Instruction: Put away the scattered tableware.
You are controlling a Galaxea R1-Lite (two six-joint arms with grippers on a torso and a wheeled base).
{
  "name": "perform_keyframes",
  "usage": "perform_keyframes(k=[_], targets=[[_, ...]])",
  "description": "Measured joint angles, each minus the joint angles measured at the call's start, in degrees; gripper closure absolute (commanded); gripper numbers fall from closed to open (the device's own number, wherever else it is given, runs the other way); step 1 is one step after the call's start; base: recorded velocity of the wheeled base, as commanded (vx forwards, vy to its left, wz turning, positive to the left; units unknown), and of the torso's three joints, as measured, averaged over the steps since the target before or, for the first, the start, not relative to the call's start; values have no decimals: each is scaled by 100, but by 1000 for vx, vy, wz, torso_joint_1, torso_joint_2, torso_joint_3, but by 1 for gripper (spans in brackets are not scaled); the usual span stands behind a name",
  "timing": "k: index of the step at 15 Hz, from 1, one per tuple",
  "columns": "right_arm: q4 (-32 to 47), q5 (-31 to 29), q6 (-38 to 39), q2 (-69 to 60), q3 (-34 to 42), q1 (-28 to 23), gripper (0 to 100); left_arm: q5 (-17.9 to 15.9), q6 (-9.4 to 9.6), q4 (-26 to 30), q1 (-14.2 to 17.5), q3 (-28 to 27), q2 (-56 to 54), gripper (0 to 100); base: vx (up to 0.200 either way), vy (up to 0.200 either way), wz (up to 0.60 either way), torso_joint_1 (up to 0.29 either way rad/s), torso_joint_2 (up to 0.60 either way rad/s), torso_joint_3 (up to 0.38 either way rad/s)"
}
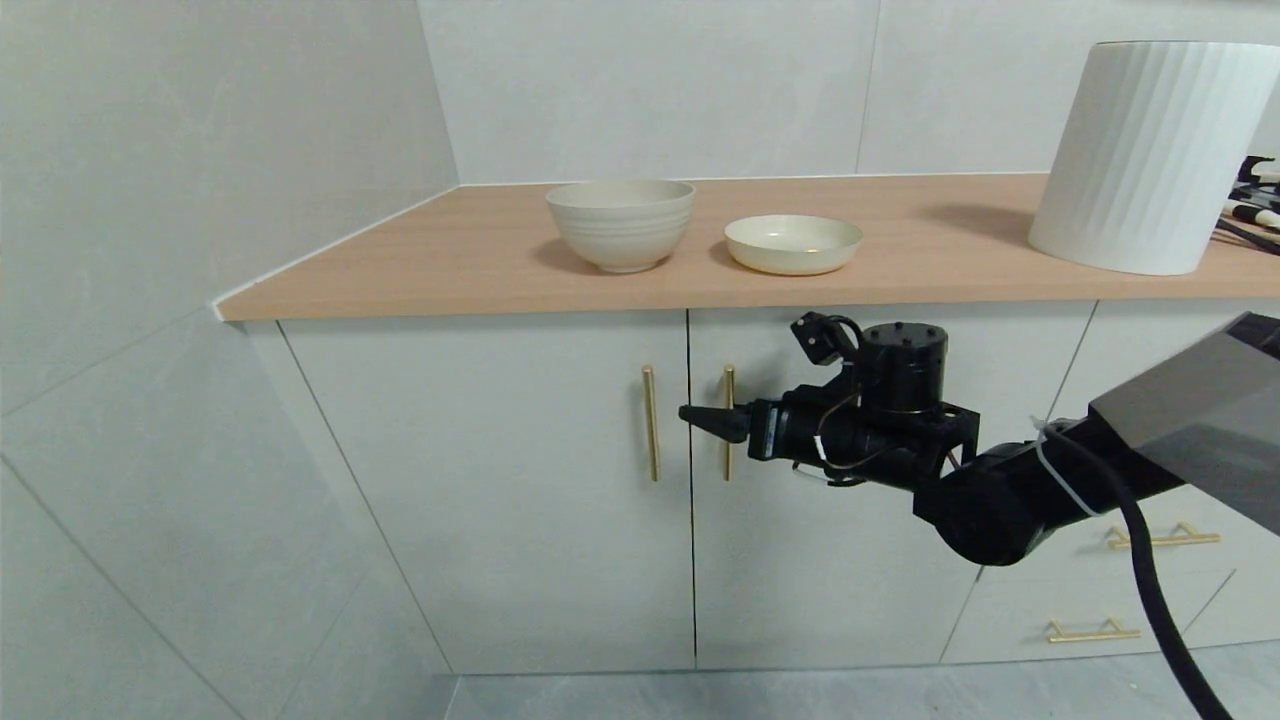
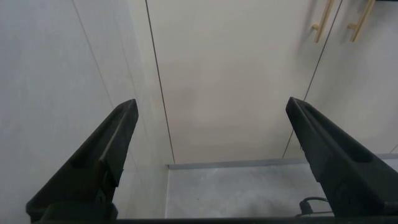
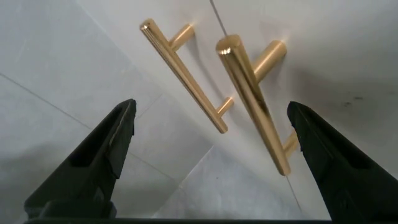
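A deep beige bowl (image 1: pixel 620 222) and a shallow cream dish (image 1: pixel 793 243) stand side by side on the wooden countertop (image 1: pixel 420 280). Below them the cabinet doors are closed, with two upright gold handles (image 1: pixel 650 423) (image 1: pixel 729 420) at the seam. My right gripper (image 1: pixel 705 418) is level with the right door's handle, just in front of it. In the right wrist view it (image 3: pixel 211 111) is open, with the nearer handle (image 3: pixel 252 102) and the farther handle (image 3: pixel 183 74) between its fingers. My left gripper (image 2: pixel 212 107) is open and holds nothing, low before the cabinet front and the floor.
A tall white ribbed container (image 1: pixel 1150 150) stands at the counter's right end, with dark utensils (image 1: pixel 1255 205) behind it. Drawers with gold pulls (image 1: pixel 1163 538) sit at the lower right. A tiled wall (image 1: pixel 150 400) closes the left side.
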Motion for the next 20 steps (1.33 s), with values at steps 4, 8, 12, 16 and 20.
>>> perform_keyframes(k=[4, 8, 12, 16, 20], targets=[[-104, 22, 26, 168, -4, 40, 0, 2, 2, 0, 0, 0, 0, 0, 0, 0, 0, 0, 0, 0], [-502, 55, 274, 313, 27, 134, 0, 0, 2, 0, 0, 0, 0, 0, 0, 0, 0, 0, 0, 0], [-519, 146, 340, 206, 219, 210, 0, 0, 2, 0, 0, 0, 0, 0, 0, 0, 0, 0, 0, 0], [-489, 586, 343, -163, 685, 241, 0, 2, 2, 0, 0, 0, 0, 0, 0, 0, 0, 0, 0, 0], [-503, 942, 338, -723, 1438, 263, 0, 0, 2, 0, 0, 0, 0, 0, 0, 0, 0, 0, 0, 0]])
